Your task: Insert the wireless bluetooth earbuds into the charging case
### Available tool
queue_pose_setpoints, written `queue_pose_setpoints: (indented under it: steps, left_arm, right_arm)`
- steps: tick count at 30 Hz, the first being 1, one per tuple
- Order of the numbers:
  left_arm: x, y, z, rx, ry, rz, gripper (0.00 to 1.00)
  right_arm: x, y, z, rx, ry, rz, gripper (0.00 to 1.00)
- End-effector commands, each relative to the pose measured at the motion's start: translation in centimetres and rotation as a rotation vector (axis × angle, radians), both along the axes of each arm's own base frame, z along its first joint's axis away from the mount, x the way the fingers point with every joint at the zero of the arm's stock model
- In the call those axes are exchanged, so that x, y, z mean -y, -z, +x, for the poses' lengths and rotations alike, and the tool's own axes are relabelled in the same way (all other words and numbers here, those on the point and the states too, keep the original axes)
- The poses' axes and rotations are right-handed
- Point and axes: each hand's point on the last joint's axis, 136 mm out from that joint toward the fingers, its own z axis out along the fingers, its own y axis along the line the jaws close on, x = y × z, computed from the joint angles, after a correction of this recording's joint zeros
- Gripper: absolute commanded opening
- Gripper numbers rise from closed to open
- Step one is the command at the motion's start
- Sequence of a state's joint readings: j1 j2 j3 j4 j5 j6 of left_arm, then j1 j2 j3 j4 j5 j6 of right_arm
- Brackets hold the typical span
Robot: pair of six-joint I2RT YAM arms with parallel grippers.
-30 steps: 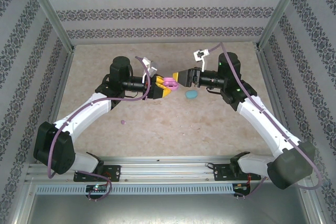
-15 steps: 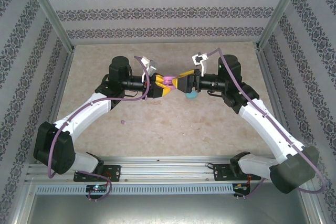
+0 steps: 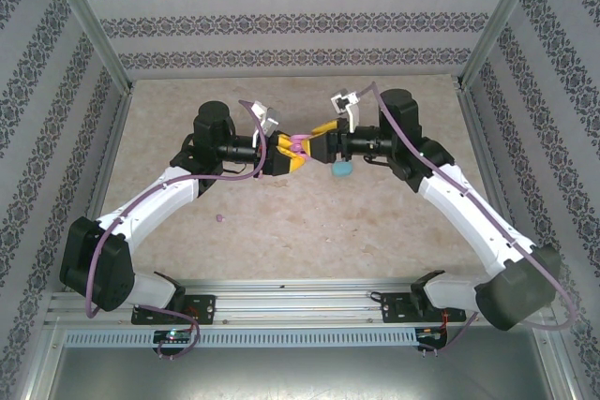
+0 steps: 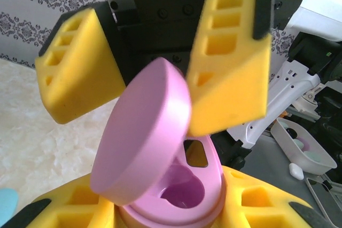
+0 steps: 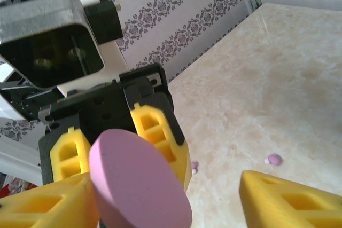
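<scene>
Pink oval plastic case (image 5: 136, 182), lid face-on, held in left gripper's (image 5: 114, 143) yellow foam pads. Right gripper (image 5: 171, 204) fingers spread either side. Tiny lilac earbud (image 5: 274, 159) on beige marbled tabletop (image 5: 278, 78).

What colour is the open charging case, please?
Pink-lilac charging case, clearest in the left wrist view.

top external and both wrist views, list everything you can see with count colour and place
pink oval plastic charging case: one, pink, lid hinged open, held above the table's middle
light blue oval plastic case: one, light blue, on the table near the right hand
tiny pale pink plastic earbuds: two, pale pink, loose on the table
beige marbled table: one, beige, under everything
patterned wallpaper walls: three, white and grey, around the table
left hand: one, yellow pads, shut on the pink case's base
right hand: one, yellow pads, open around the pink lid
</scene>
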State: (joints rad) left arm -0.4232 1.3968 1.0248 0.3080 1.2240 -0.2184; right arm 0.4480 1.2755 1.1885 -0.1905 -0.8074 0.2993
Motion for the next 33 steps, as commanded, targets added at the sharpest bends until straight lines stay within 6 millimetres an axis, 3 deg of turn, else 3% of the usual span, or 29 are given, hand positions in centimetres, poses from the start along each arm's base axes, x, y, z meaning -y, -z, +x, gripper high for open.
queue_pose_setpoints:
  steps: [1, 8, 18, 29, 33]
  left_arm:
    - [-0.4, -0.4, -0.3, 0.036, 0.02, -0.017, 0.17]
    - [-0.6, -0.3, -0.4, 0.078, 0.004, -0.001, 0.2]
    - [-0.9, -0.5, -0.1, 0.133, -0.043, -0.002, 0.42]
    - [-1.4, -1.8, -0.6, 0.174, -0.058, -0.056, 0.69]
    - [-1.4, -2.4, -0.6, 0.162, -0.05, -0.081, 0.75]
  right_arm:
    - [-0.6, -1.8, 0.2, 0.048, -0.023, 0.028, 0.6]
    - [-1.3, -1.7, 0.4, 0.028, -0.043, 0.063, 0.27]
    - [-2.1, -1.8, -1.5, 0.276, 0.008, -0.008, 0.04]
    - [-1.2, -2.2, -2.4, 0.442, 0.068, -0.073, 0.01]
    - [-1.2, -1.8, -2.6, 0.478, 0.08, -0.117, 0.01]
